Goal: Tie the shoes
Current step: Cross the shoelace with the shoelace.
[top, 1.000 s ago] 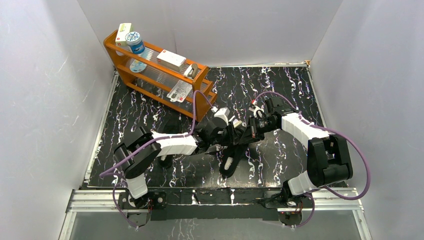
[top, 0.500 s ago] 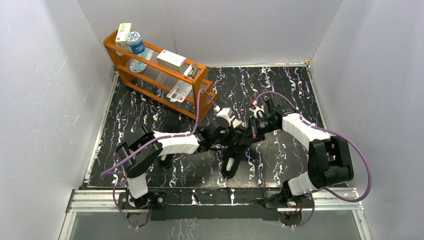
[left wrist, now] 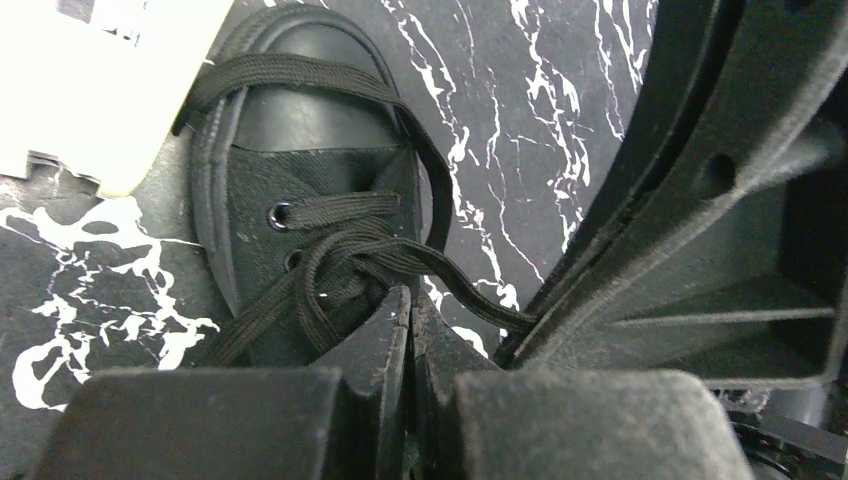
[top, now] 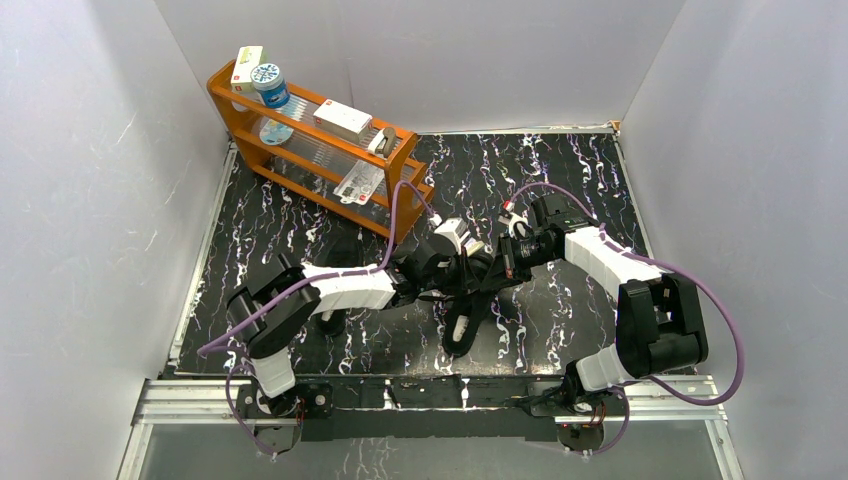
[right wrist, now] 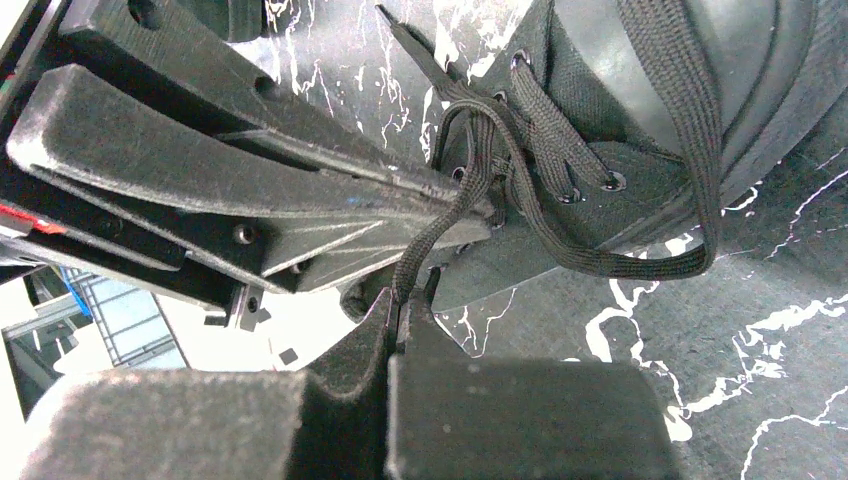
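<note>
Black marbled table [top: 570, 310], black low-top sneaker [left wrist: 300, 130] near its centre, right gripper [right wrist: 398, 300] clamped on one lace [right wrist: 432, 240], left gripper [left wrist: 410, 300] jaws pressed together at the lacing, hold on lace not discernible, orange rack [top: 300, 150] far left.

White walls [top: 80, 200], black marbled tabletop [top: 560, 175], orange rack [top: 403, 165]

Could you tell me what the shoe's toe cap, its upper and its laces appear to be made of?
Toe cap: probably rubber, smooth with a dull sheen.
Upper: likely canvas, matte with a visible weave; the eyelets look like metal.
Laces: flat woven textile, with a ribbed texture showing.
</note>
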Controlling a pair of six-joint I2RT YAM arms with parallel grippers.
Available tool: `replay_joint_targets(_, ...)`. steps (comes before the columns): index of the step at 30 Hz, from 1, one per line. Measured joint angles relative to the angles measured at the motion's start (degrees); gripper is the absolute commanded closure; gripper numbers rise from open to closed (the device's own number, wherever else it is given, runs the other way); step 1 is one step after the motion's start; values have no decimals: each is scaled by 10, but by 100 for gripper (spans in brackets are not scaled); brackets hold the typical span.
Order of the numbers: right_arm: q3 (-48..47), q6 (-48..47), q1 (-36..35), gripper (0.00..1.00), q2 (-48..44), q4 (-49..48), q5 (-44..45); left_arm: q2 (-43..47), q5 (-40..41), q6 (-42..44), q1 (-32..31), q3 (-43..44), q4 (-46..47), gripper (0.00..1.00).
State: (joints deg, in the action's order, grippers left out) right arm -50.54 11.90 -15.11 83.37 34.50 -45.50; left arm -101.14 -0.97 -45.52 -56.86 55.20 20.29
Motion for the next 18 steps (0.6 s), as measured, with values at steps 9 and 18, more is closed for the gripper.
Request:
replay_joint_targets(9, 0, -7, 0, 94, 0, 7, 13, 52, -43, -7, 1, -1, -28, 100)
replay_joint_targets(18, -30, -2, -3, 70, 8, 51, 83, 84, -97, -29, 9, -5, -27, 100)
